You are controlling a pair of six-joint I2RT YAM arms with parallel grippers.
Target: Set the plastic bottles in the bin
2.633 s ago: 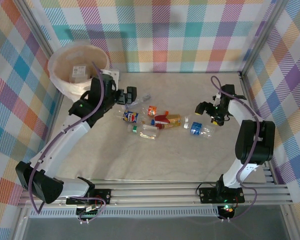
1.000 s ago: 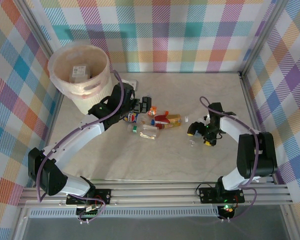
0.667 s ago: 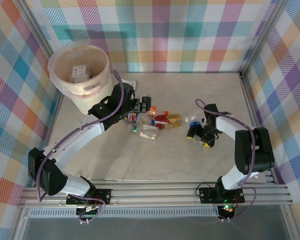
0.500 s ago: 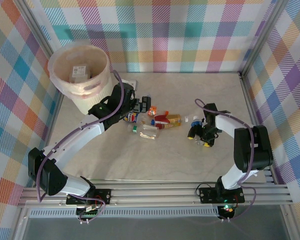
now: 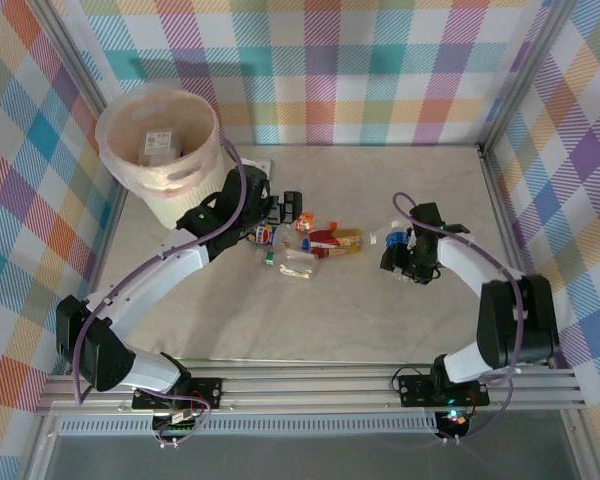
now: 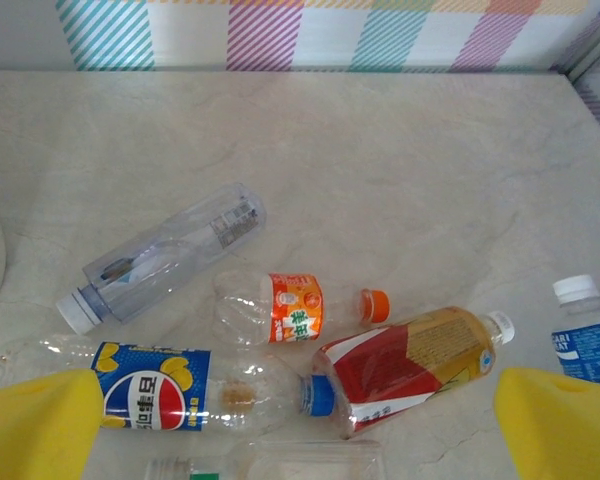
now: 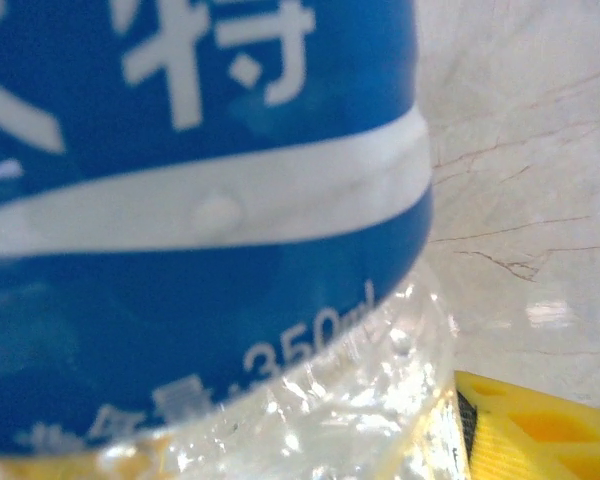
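Note:
The bin (image 5: 126, 168), a big whitish bucket, stands at the back left with a white-labelled boxy thing (image 5: 160, 142) inside. Several plastic bottles lie mid-table: a Pepsi one (image 6: 170, 386), an orange-labelled one (image 6: 295, 305), a red-and-yellow one (image 6: 420, 362) and a clear one (image 6: 165, 262). My left gripper (image 5: 286, 211) hovers open above them, its yellow fingers (image 6: 40, 425) wide apart. My right gripper (image 5: 408, 262) is shut on a blue-labelled bottle (image 7: 200, 200) with a white cap (image 5: 393, 238); one yellow finger (image 7: 540, 420) presses its crinkled clear body.
A flattened clear bottle with a green label (image 5: 288, 263) lies nearest the front of the pile. Metal frame posts and plaid walls close in the table (image 5: 310, 320) on three sides.
My right gripper has closed its jaws around the blue-labelled bottle and shifted towards the front. The left arm has moved lower over the pile.

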